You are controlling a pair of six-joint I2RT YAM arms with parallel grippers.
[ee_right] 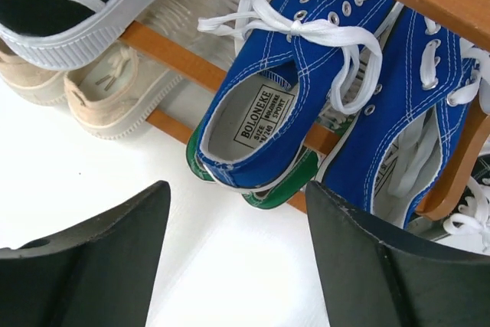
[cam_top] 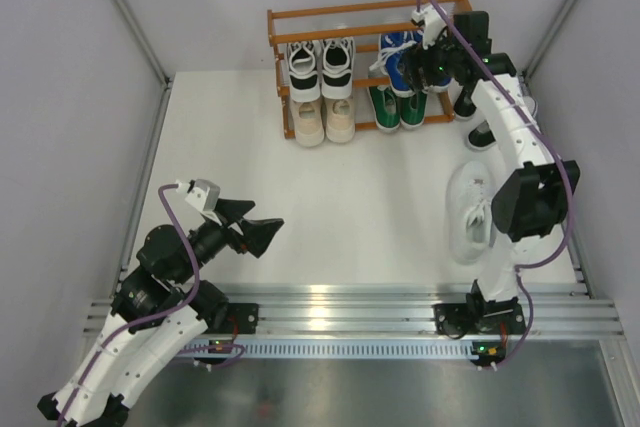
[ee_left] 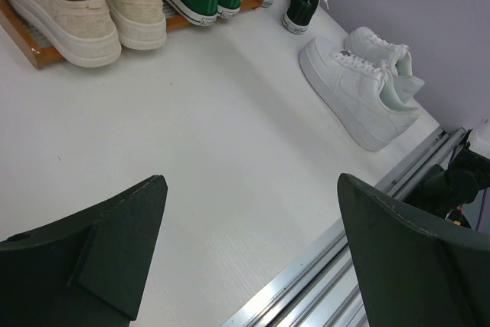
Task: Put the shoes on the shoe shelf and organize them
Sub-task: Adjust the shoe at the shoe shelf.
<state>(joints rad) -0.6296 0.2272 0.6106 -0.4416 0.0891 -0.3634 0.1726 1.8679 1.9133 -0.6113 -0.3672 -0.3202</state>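
Observation:
The shoe shelf (cam_top: 300, 17) stands at the back of the table. A black pair (cam_top: 320, 59) and a blue pair (cam_top: 398, 52) rest on its middle tier, a beige pair (cam_top: 325, 119) and a green pair (cam_top: 397, 107) on the bottom one. My right gripper (cam_top: 428, 65) hovers open at the blue pair. In the right wrist view the blue shoes (ee_right: 283, 89) lie just beyond the right gripper (ee_right: 237, 188), nothing between its fingers. A white pair (cam_top: 470, 209) lies on the table, right. A black shoe (ee_left: 302, 5) stands beside the shelf. My left gripper (cam_top: 262, 232) is open and holds nothing.
The right arm (cam_top: 510, 137) reaches over the white pair and partly hides the black shoes (cam_top: 480, 135) right of the shelf. Metal rails (cam_top: 330, 312) run along the near edge. Grey walls close in the left, back and right.

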